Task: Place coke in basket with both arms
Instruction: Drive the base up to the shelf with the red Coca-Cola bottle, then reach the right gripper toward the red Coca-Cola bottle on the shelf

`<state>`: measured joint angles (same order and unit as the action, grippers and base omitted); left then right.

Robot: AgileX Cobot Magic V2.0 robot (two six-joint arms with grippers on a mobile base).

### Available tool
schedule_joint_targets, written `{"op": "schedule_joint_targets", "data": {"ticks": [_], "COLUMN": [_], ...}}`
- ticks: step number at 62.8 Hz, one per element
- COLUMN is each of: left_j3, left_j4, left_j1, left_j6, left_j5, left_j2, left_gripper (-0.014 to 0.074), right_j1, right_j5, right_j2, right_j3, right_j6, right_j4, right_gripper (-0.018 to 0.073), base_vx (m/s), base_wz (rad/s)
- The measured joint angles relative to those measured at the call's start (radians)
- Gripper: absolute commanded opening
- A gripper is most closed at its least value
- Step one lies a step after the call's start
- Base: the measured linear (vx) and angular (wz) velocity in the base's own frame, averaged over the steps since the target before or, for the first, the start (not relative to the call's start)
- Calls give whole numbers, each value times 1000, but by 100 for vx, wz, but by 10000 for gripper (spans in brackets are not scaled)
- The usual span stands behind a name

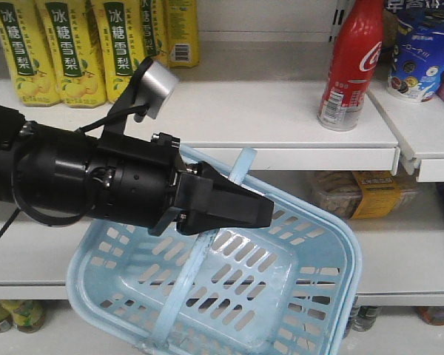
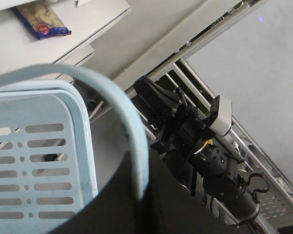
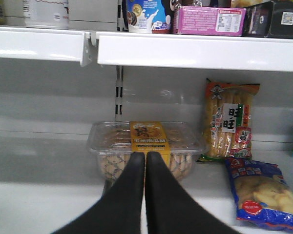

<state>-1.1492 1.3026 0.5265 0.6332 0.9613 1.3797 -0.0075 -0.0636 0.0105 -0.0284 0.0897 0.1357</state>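
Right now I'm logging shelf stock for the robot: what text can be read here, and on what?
"冰糖雪梨": yellow bottles.
"Co", cut-off white script: coke.
"旺旺": snack bag.
Small print on the clear box, blue cup and pink box: too blurred to read.

Even, bright light throughout. Front view: white shelf (image 1: 281, 111) nearly washed out, highlight on the silver cap (image 1: 161, 80) at upper left, black arm (image 1: 66, 174) dark but with detail visible. Left wrist view: basket handle (image 2: 136, 146) blurred near the lens. Right wrist view: glare streaks along the shelf lip (image 3: 185, 51); dark fingers (image 3: 127, 204) soft at lower centre
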Motion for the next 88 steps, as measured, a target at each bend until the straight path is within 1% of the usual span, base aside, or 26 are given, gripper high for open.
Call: {"op": "schedule_joint_targets", "data": {"ticks": [22, 88], "left_j3": [0, 0], "left_j4": [0, 0], "left_j1": [3, 3], "left_j6": [-8, -9], "left_j5": [8, 13], "left_j2": [0, 0], "left_gripper": [-6, -6], "right_j1": [0, 0], "right_j5": [0, 0], "right_j2": [0, 0], "right_j3": [0, 0], "right_j6": [0, 0], "right_j4": [0, 0], "right_gripper": [-6, -6], "base_vx": [3, 0], "base_wz": [-11, 2]}}
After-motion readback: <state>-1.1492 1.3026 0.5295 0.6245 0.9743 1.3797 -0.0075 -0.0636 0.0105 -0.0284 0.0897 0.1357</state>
